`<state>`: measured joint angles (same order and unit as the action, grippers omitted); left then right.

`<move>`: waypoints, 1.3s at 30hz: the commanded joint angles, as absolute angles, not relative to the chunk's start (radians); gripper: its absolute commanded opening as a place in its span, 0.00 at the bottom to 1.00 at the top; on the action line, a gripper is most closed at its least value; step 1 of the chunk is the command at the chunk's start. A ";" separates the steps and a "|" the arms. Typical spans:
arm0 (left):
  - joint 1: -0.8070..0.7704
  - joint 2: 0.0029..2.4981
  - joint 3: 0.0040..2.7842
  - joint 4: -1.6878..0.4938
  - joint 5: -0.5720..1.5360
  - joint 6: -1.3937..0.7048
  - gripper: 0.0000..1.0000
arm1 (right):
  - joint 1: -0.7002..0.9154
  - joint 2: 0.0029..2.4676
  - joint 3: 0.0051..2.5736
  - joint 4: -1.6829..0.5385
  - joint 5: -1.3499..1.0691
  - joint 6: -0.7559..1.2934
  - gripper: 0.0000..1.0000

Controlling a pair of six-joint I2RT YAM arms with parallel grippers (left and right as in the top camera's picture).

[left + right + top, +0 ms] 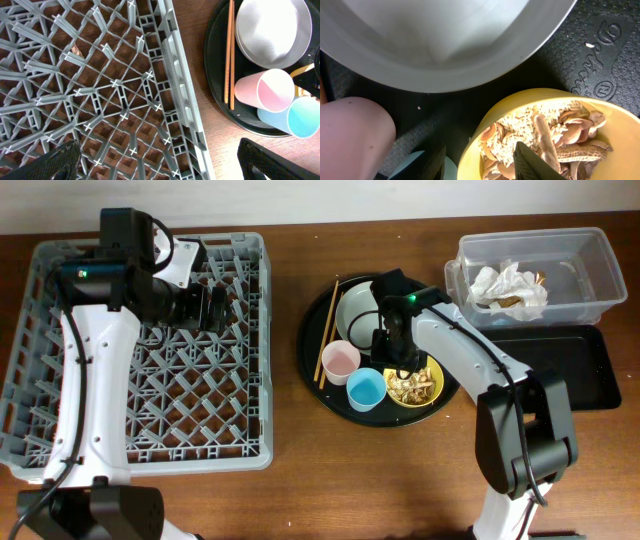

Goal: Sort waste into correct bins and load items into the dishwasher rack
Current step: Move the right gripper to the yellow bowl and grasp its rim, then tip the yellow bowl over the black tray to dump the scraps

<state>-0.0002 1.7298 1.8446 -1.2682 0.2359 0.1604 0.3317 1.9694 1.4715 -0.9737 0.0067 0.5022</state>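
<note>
Yellow bowl (617,150) of tan food scraps (555,135) on a black tray (470,107); the end effector (479,150) straddles its rim, one finger inside. Grey plate (445,45) above, pink cup (355,135) left.

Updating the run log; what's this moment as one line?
right gripper open astride yellow bowl rim | left gripper open over rack edge | napkins in clear tub

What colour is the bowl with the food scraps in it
The bowl is yellow, clearest in the right wrist view.
</note>
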 commanded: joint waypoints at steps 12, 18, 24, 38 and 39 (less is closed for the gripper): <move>0.001 1.735 1.866 -1.266 0.236 0.173 0.99 | 0.343 1.987 1.388 -0.939 0.012 0.514 0.31; 0.001 1.735 1.866 -1.266 0.236 0.173 0.99 | 0.340 1.987 1.388 -0.934 0.012 0.509 0.09; 0.000 1.735 1.866 -1.266 0.236 0.173 0.99 | 0.313 1.987 1.432 -0.997 0.011 0.459 0.04; 0.001 1.735 1.866 -1.266 0.236 0.173 0.99 | 0.177 1.803 1.781 -1.296 -0.111 0.237 0.04; 0.001 1.735 1.866 -1.266 0.236 0.173 0.99 | 0.135 1.773 1.781 -1.307 -0.160 0.196 0.04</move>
<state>-0.0002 1.7298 1.8450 -1.2678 0.2359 0.1604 0.2279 1.8771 1.7504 -1.2892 -0.0586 0.2951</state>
